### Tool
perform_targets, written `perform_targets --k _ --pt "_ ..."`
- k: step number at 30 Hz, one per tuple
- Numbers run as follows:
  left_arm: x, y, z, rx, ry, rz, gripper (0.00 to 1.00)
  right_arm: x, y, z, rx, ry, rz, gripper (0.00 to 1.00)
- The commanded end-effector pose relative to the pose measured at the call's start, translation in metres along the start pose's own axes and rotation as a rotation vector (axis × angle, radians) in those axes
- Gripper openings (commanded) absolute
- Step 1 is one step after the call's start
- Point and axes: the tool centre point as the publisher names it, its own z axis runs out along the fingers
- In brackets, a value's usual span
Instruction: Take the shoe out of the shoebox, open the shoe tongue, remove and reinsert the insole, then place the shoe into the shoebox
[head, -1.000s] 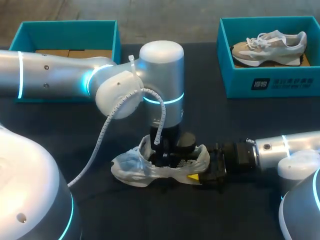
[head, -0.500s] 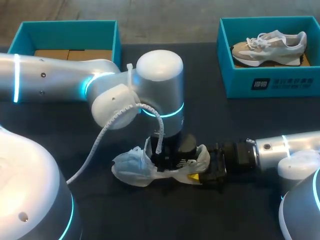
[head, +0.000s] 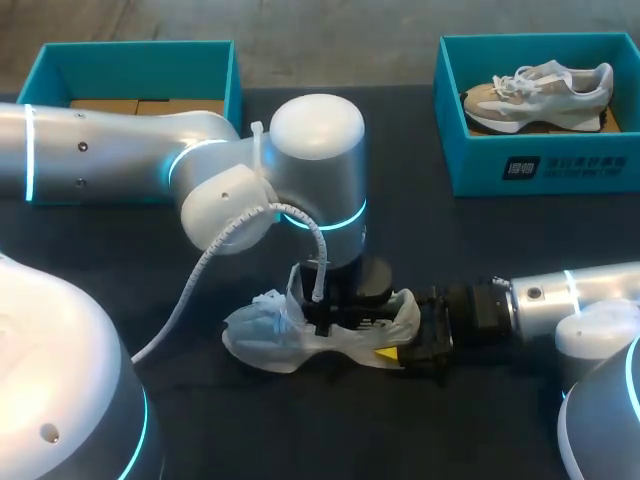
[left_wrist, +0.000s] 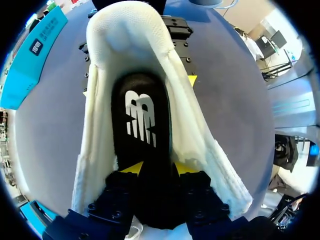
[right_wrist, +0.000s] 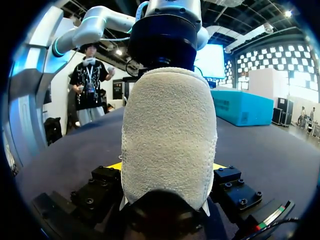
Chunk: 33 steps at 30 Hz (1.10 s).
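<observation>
Left gripper (left_wrist: 159, 169) slid slightly left, clamped on the insole (left_wrist: 142, 117). Right gripper (right_wrist: 167, 166) pinches the shoe (head: 260, 335), lower middle. Boxing's not done yet.

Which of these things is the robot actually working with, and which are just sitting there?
In use: white shoe, black insole, left claw, right claw, left teal box (probably its shoebox).
Lying about: beige sneaker, right teal box.

Left arm (head: 120, 160) and right arm (head: 590, 295) are chunky silver tubes with glowing cyan rings, white ribbed cable (head: 205, 265) on the left; left gripper's (left_wrist: 159, 167) black, screw-studded, yellow-tipped.
</observation>
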Motion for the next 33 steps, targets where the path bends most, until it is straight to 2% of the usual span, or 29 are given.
perform_targets --k 1,3,8,13,16,18,23,26,31,33 --pt "0.006 -0.002 0.010 -0.010 -0.009 0.003 0.39 0.001 -0.001 0.002 0.003 -0.001 0.001 0.00" --pt "0.006 -0.002 0.012 -0.015 -0.029 -0.002 0.39 0.001 -0.001 0.002 0.003 -0.001 0.001 0.00" --pt "-0.002 0.000 0.010 -0.030 -0.087 -0.028 0.28 0.001 -0.001 0.002 0.003 -0.001 0.001 0.00" --pt "-0.012 0.001 0.009 -0.049 -0.125 -0.055 0.25 0.001 -0.001 0.002 0.003 -0.001 0.001 0.00" --pt "-0.015 0.002 0.013 -0.062 -0.131 -0.068 0.15 0.001 -0.001 0.002 0.003 -0.001 0.001 0.00" --pt "-0.017 0.002 0.014 -0.069 -0.134 -0.075 0.00 0.001 -0.001 0.002 0.003 -0.001 0.001 0.00" --pt "-0.023 0.005 0.013 -0.080 -0.150 -0.102 0.00 0.001 -0.001 0.002 0.003 -0.001 0.001 0.00" --pt "-0.025 0.008 0.008 -0.059 -0.144 -0.118 0.00 0.001 -0.001 0.002 0.003 -0.001 0.001 0.00" --pt "-0.023 0.012 -0.006 0.028 -0.077 -0.125 0.00 0.001 -0.001 0.002 0.003 -0.001 0.001 0.00" --pt "-0.020 0.013 -0.011 0.092 -0.018 -0.118 0.00 0.001 -0.001 0.002 0.003 -0.001 0.001 0.00"
